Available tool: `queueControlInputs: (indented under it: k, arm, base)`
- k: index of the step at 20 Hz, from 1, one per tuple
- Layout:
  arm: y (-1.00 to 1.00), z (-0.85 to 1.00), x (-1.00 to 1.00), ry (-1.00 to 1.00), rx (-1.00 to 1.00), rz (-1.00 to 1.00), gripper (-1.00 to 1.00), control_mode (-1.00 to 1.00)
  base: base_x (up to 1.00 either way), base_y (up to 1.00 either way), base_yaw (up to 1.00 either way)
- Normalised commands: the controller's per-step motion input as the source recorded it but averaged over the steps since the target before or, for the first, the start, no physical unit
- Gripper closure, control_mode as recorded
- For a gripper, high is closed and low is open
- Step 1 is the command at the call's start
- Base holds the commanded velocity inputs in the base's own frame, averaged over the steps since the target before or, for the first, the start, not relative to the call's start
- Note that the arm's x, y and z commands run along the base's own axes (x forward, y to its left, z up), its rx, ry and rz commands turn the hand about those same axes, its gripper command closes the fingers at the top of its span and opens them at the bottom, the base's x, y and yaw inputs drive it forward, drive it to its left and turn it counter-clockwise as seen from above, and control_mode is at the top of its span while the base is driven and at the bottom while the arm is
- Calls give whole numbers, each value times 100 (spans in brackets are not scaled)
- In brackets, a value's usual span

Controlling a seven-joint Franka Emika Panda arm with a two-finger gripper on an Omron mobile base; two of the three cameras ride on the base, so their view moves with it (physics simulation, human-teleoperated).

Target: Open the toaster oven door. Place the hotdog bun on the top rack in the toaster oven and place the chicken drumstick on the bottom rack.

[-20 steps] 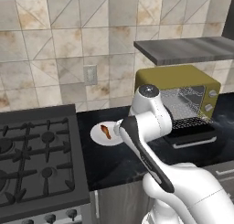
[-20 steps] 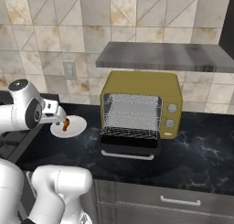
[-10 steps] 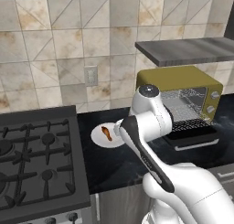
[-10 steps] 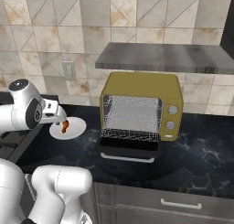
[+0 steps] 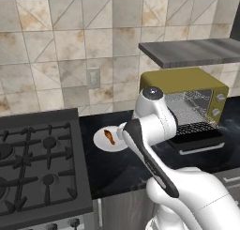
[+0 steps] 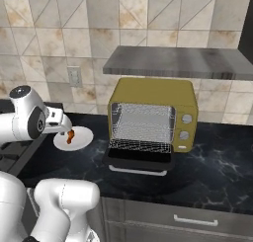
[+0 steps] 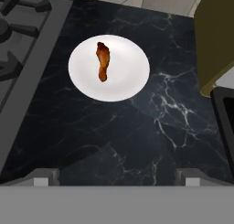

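The mustard-yellow toaster oven [image 6: 153,95] [image 5: 185,83] stands on the black counter. Its door [image 6: 141,159] [image 5: 194,140] hangs open, folded down flat in front of the wire racks [image 6: 142,121]. The chicken drumstick [image 7: 103,61] [image 6: 70,136] [image 5: 109,136] lies on a white plate [image 7: 130,77] left of the oven. My gripper [image 7: 116,177] [image 6: 64,125] hovers above the counter just short of the plate, open, nothing between its fingers. The hotdog bun is out of view.
A black gas stove [image 5: 33,163] [image 7: 18,22] borders the plate on its far side from the oven. A grey shelf [image 6: 178,63] hangs above the oven. Bare marble counter [image 7: 137,136] lies between plate and oven.
My gripper has stayed practically still; the drumstick, plate and oven door have not moved.
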Motion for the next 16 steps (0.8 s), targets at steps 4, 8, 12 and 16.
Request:
queueControlInputs:
  k: [4, 8, 12, 16]
  arm:
    - [0, 0, 0, 0, 0, 0, -100, -100]
    - [1, -3, -1, 0, 0, 0, -100, -100]
    - [16, -28, 32, 1, 0, -28, -100, -100]
    - [29, -19, 69, 0, 0, -22, -100, -100]
  base:
    - [0, 0, 0]
    - [0, 0, 0]
    - [0, 0, 0]
    - [0, 0, 0]
